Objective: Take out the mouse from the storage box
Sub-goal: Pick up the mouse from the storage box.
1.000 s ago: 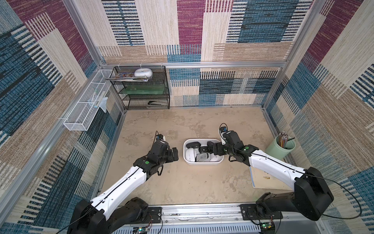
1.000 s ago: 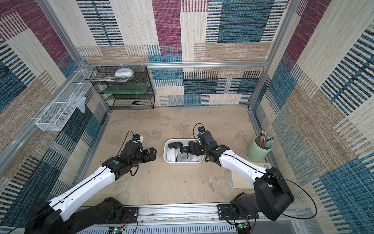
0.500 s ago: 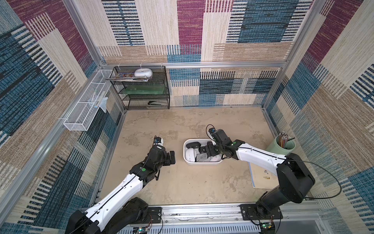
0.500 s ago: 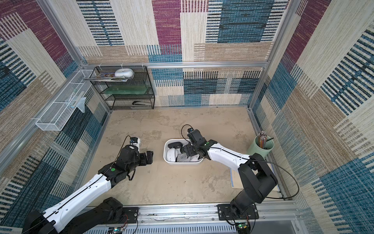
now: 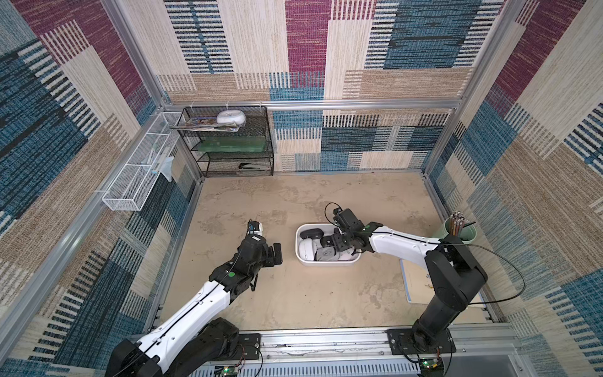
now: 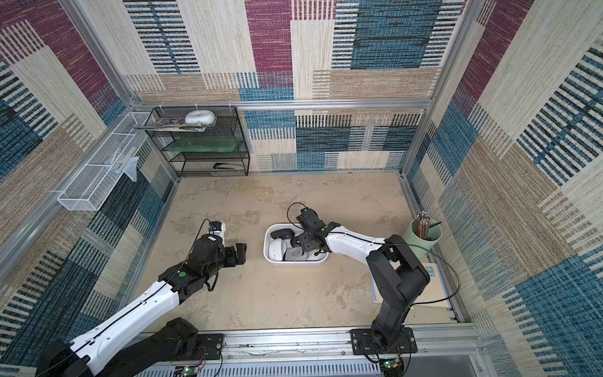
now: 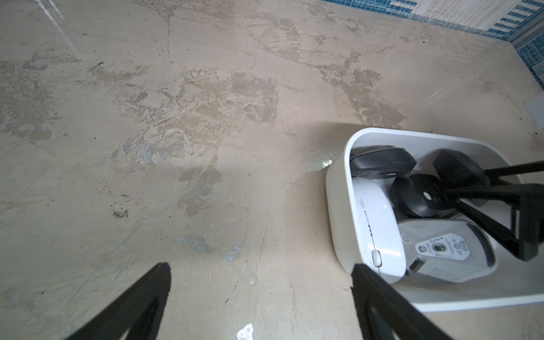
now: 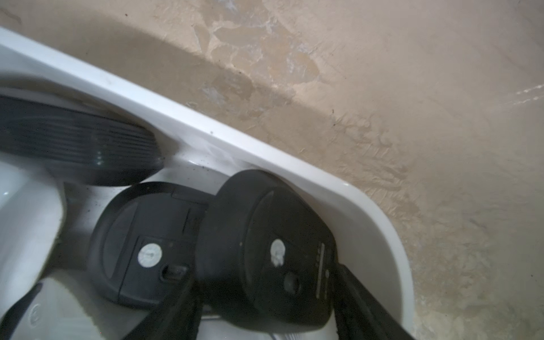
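2 jaws of right gripper [image 8: 263, 278] have narrowed around black mouse [image 8: 265, 235].

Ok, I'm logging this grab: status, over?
Left gripper open beside the box. Right gripper down in the box, jaws straddling a black mouse, grip unconfirmed. Second black mouse touching it.

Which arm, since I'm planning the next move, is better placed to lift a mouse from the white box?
Right: the right pincer sits inside the box, straddling a black mouse; the left pincer hangs open over the table beside the box.
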